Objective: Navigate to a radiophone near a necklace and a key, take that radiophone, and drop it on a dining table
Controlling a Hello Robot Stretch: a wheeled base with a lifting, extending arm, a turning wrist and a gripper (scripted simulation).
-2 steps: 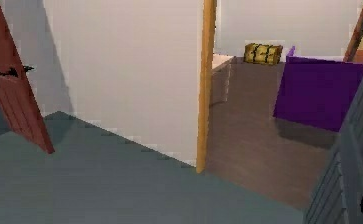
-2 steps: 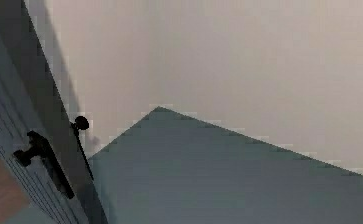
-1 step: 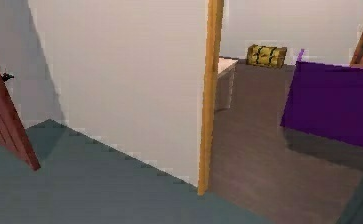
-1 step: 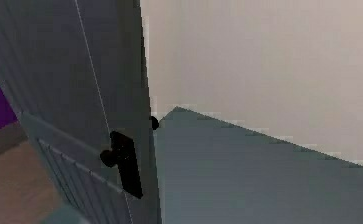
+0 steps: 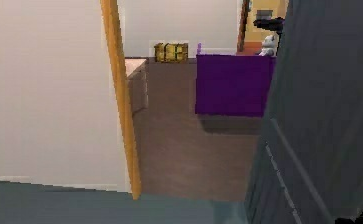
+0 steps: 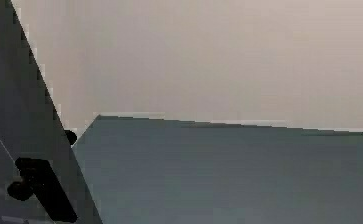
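I would steer slowly midway between the orange frame [image 5: 121, 100] and the grey door [image 5: 319, 130], which stands close; the gripper's state I cannot tell.

Orange door frame [image 5: 117, 90], slate-grey door [image 5: 319, 120] with a black handle [image 6: 44, 190]. Purple furniture [image 5: 234, 85], yellow box [image 5: 171, 52], brown floor [image 5: 169, 145] beyond, blue-grey floor [image 5: 49, 205] here, cream wall [image 5: 44, 90].

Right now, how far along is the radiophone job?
Nothing looks done. In hand: navigating, with the door frame and open grey door just ahead, a purple block in the room beyond. Left: find the radiophone, take it, drop it on a dining table.
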